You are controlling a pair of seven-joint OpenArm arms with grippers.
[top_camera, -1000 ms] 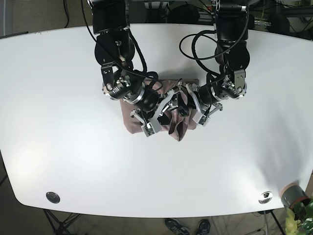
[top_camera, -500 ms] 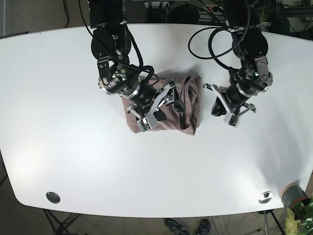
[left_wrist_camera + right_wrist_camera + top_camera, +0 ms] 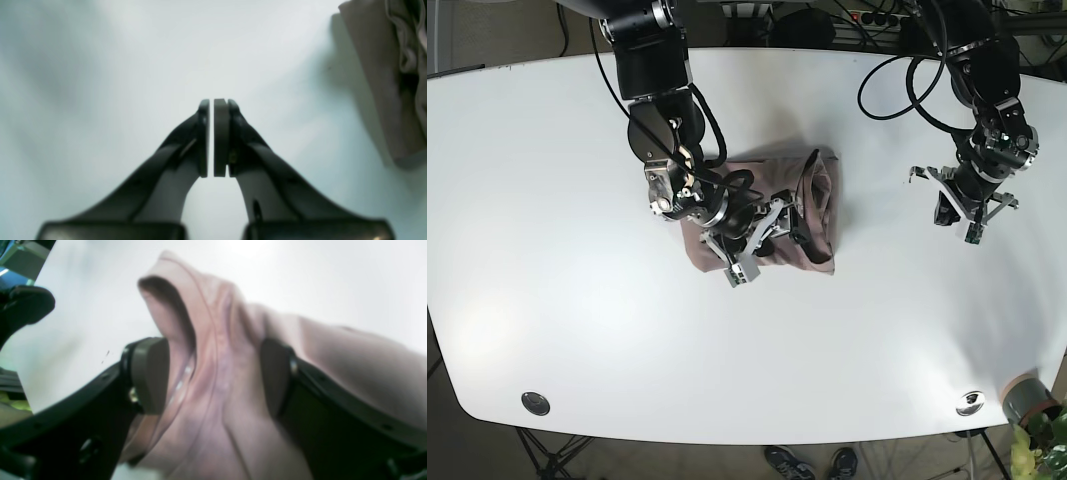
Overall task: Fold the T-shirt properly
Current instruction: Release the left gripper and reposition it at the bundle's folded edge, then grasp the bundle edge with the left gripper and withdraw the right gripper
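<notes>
No writing readable anywhere. My right gripper (image 3: 213, 376) stands spread around a fold of the bunched pink cotton T-shirt (image 3: 812, 215). My left gripper (image 3: 214, 138), pads nearly together and empty, hangs over bare white tabletop (image 3: 907, 330), well apart from the shirt.

White table (image 3: 577, 330) with rounded corners is filling most of the base view; two round metal fittings (image 3: 535, 403) are sitting near its front corners. Dark floor is showing beyond the edges, cables (image 3: 867, 15) are trailing behind the far edge. A potted plant (image 3: 1035, 420) is standing at the front right corner, shoes (image 3: 812, 464) are showing below the near edge.
</notes>
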